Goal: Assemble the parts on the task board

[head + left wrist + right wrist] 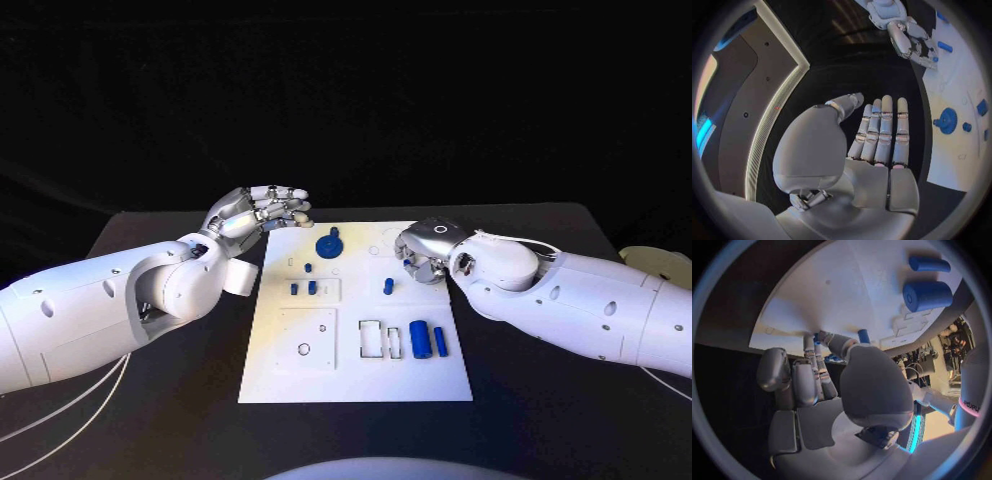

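The white task board lies in the middle of the table. On it are a round blue knob, three small blue pegs, a lone blue peg, a thick blue cylinder and a thin blue bar. My left hand hovers off the board's far left corner, fingers straight and side by side, holding nothing. My right hand points down at the board's far right part. Its thumb tip and fingertips meet on a small blue part, right beside the lone peg.
Rectangular recesses and a square plate with a small hole mark the board's near half. Black table surrounds the board. A pale object sits at the table's right edge.
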Controlling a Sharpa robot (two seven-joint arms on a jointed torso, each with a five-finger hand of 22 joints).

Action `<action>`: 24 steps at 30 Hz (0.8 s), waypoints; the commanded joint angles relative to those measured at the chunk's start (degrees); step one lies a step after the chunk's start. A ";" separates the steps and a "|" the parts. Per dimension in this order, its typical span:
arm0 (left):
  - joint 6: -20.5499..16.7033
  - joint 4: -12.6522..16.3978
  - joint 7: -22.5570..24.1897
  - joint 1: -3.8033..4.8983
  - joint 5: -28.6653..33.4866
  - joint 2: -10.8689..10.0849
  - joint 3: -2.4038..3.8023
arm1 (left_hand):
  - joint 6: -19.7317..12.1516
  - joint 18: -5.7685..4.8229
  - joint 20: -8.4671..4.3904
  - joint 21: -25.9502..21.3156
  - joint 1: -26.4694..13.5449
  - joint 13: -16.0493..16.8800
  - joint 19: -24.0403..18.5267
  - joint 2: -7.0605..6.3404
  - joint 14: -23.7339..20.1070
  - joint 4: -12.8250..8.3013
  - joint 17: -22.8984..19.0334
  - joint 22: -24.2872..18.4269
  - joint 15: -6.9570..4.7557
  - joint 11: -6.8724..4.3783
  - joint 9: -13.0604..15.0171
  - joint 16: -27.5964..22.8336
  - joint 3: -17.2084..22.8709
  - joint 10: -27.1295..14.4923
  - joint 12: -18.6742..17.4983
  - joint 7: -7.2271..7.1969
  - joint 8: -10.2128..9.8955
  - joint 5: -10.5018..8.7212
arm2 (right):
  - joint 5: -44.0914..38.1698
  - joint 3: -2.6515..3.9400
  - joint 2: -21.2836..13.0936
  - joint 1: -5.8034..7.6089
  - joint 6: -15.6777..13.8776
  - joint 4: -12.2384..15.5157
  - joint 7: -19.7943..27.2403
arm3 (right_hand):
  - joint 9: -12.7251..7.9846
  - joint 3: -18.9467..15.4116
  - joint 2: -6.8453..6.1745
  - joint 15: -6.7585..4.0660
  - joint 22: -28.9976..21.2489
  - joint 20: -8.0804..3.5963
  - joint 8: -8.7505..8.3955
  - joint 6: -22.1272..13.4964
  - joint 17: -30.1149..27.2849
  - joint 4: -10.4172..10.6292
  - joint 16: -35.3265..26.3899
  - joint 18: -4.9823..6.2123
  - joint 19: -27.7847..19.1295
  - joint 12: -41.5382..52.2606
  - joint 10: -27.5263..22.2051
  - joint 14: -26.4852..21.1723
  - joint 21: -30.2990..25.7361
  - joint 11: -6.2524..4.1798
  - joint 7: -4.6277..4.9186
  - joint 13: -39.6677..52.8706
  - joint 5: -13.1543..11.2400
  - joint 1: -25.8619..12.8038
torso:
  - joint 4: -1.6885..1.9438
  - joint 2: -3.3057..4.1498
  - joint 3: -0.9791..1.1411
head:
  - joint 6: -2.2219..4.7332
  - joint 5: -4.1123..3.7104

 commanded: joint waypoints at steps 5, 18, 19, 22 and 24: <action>0.20 0.00 -0.14 0.06 -0.33 0.12 0.06 | -0.12 0.56 -0.06 -0.24 0.41 0.08 0.46 0.06 0.12 -0.33 0.09 -0.07 0.42 0.18 -0.08 -0.26 0.11 -0.24 -0.19 0.45 -0.28 -0.16 | 0.22 -0.53 0.29 -0.79 2.25 -0.21 0.00 | 0.57 1.41 1.93 -0.39 1.88 0.07 1.05 2.27 0.18 -0.46 0.06 -0.86 0.52 -0.44 1.30 0.65 0.70 -1.42 -0.98 -1.65 -1.30 1.60 | 0.03 -0.05 0.01 | 0.01 -0.01; 0.23 0.00 -0.29 0.06 -0.34 0.12 0.06 | -0.15 0.56 -0.06 -0.31 0.48 0.09 0.49 0.19 0.13 -0.36 0.13 -0.11 0.43 0.20 -0.09 -0.30 0.17 -0.29 -0.24 0.48 -0.32 -0.13 | 0.21 -0.53 0.50 -0.97 3.53 -1.47 -0.46 | 1.80 3.30 5.02 -1.56 3.93 -1.09 2.75 5.56 1.30 -1.56 0.85 -1.43 2.02 0.30 5.13 1.11 3.65 -2.78 -2.30 -1.45 -1.76 2.78 | -0.02 -0.04 0.02 | -0.13 -0.11; 0.21 -0.01 -0.31 0.06 -0.34 0.12 0.06 | -0.16 0.57 -0.06 -0.34 0.54 0.10 0.51 0.21 0.14 -0.41 0.16 -0.13 0.43 0.21 -0.10 -0.32 0.18 -0.31 -0.26 0.50 -0.33 -0.12 | 0.21 -0.53 0.50 -0.98 3.39 -1.48 -0.47 | 1.80 3.30 5.02 -1.56 3.93 -1.09 2.75 5.56 1.30 -1.56 0.85 -1.43 2.02 0.30 5.13 1.11 3.65 -2.78 -2.30 -1.45 -1.76 2.78 | -0.04 -0.06 0.03 | -0.16 -0.11; 0.17 -0.03 -0.37 0.06 -0.35 0.12 0.06 | -0.23 0.57 -0.06 -0.38 0.55 0.10 0.53 0.18 0.14 -0.45 0.19 -0.15 0.44 0.25 -0.12 -0.36 0.16 -0.38 -0.31 0.55 -0.39 -0.12 | 0.20 -0.53 0.46 -1.01 2.94 -1.41 -0.49 | 1.85 3.30 4.86 -1.59 4.02 -1.12 2.77 5.60 1.19 -1.62 0.79 -1.46 2.08 0.20 5.19 1.09 3.77 -2.80 -2.32 -1.48 -1.82 2.65 | -0.06 -0.07 0.03 | -0.18 -0.12; 0.16 -0.04 -0.41 0.06 -0.35 0.13 0.06 | -0.31 0.57 -0.05 -0.43 0.55 0.10 0.55 0.15 0.14 -0.48 0.22 -0.18 0.47 0.30 -0.15 -0.40 0.14 -0.46 -0.36 0.60 -0.45 -0.13 | 0.20 -0.53 0.39 -1.03 2.41 -1.25 -0.51 | 1.87 3.29 4.76 -1.60 4.07 -1.14 2.77 5.60 1.11 -1.66 0.74 -1.47 2.10 0.14 5.20 1.07 3.83 -2.80 -2.32 -1.51 -1.85 2.58 | -0.04 -0.03 0.03 | -0.17 -0.10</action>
